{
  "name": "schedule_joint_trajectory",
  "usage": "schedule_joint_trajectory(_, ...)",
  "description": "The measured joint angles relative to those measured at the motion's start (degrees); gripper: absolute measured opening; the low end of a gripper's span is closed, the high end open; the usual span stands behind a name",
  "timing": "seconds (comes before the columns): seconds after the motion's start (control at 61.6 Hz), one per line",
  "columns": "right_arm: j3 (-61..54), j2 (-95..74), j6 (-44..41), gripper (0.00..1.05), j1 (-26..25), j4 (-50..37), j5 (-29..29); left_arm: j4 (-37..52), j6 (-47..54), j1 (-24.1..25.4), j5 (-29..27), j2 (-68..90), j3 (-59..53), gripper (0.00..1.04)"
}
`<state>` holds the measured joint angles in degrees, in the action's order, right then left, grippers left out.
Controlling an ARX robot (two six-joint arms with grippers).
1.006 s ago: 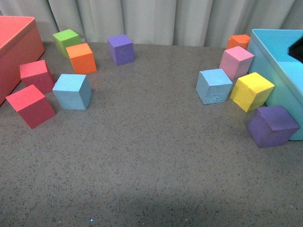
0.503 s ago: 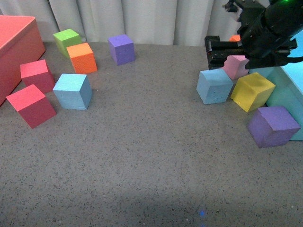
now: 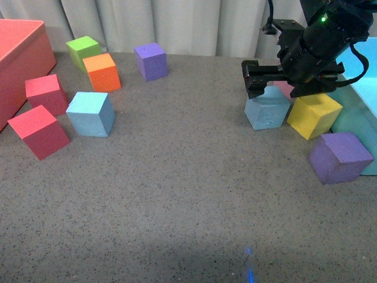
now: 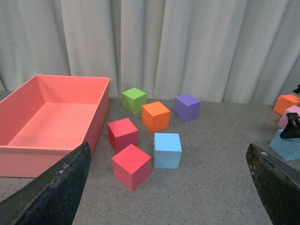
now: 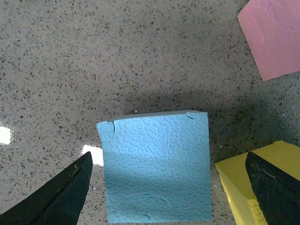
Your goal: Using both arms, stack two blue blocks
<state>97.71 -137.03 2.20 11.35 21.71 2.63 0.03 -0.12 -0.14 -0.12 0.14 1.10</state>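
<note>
From the front, your right gripper [image 3: 263,82] hangs just above the scuffed blue block [image 3: 268,111], which sits on the counter [image 3: 188,194] toward its right edge, just beside a yellow cube [image 3: 314,114]. The smooth blue block [image 3: 89,114] rests well apart from it, near the left edge, beside two red cubes [image 3: 38,131]. In the left wrist view, your left gripper [image 4: 168,150] is spread wide and grasps nothing; the smooth block lies ahead of it on the counter, by the red bin [image 4: 56,112]. In the right wrist view you look straight down on the scuffed block's pitted top. The right fingers [image 5: 61,197] stand released on either side of it, clear of its faces, with a pink cube [image 5: 274,37] nearby.
</note>
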Motion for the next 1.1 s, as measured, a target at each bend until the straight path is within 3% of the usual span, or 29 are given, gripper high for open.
schedule_joint_trajectory(0.26,3.82,-2.78,-0.94,0.95,0.72,3.08,0.31,0.00,0.00,0.00,0.00,0.00,0.00,0.98)
schedule_joint_trajectory(0.438,6.80,-5.09,-1.36,0.63,1.07,5.66,-0.85,0.00,-0.02,0.00,0.00,0.00,0.00,0.98)
schedule_joint_trajectory(0.568,7.21,-5.18,-1.25,0.51,1.07,6.21,-0.87,0.00,-0.02,0.00,0.00,0.00,0.00,0.98)
schedule_joint_trajectory(1.104,5.64,-3.37,-0.94,0.47,1.31,4.11,0.85,0.00,-0.02,0.00,0.00,0.00,0.00,0.98)
